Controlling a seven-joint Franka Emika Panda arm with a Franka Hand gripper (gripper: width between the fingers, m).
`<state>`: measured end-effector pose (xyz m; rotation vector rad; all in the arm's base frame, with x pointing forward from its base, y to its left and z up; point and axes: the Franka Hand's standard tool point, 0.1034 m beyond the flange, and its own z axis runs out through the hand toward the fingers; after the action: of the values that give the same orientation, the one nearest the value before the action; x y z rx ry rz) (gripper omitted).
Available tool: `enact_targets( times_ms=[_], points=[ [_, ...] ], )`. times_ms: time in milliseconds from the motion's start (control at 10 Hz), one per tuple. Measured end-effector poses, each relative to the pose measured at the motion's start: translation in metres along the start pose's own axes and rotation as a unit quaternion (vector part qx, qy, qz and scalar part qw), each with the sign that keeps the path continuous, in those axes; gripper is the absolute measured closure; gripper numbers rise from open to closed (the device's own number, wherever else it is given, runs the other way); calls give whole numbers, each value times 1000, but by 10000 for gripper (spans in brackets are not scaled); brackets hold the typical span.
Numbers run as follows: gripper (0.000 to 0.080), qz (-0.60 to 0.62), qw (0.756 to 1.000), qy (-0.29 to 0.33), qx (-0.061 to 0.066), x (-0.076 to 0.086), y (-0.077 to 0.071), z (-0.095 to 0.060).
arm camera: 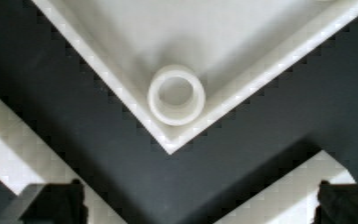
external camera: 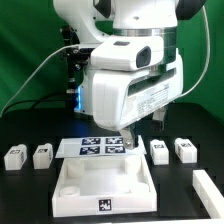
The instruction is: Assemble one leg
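Note:
Four small white legs with marker tags stand on the black table: two at the exterior view's left (external camera: 15,156) (external camera: 42,155) and two at its right (external camera: 159,151) (external camera: 185,150). The large white square tray-like piece (external camera: 70,187) lies in front. My gripper (external camera: 130,140) hangs low over the tray's far edge, apart from every leg. In the wrist view the gripper (arm camera: 197,205) is open and empty, with its dark fingertips (arm camera: 55,200) wide apart. Beyond them lies a corner of the tray (arm camera: 247,40) with a round socket (arm camera: 176,92). No leg shows in the wrist view.
The marker board (external camera: 100,147) lies flat behind the tray, partly under the gripper. A larger white block (external camera: 210,186) lies at the exterior view's right front. A green backdrop stands behind the arm. White surfaces at the wrist view's edges (arm camera: 2,130) cannot be identified.

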<state>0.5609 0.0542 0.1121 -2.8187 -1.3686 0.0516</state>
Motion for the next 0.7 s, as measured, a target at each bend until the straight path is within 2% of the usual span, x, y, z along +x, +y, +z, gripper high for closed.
enact_targets(
  times_ms=[200, 300, 400, 600, 700],
  points=[
    [149, 0, 1000, 0, 0, 0, 0, 0],
    [149, -80, 997, -5, -4, -2, 2, 0],
    [149, -194, 981, -8, -5, -6, 4, 1],
    [149, -309, 951, -8, -6, -27, -4, 6],
    [149, -374, 927, -8, -4, -39, -3, 9]
  ],
)
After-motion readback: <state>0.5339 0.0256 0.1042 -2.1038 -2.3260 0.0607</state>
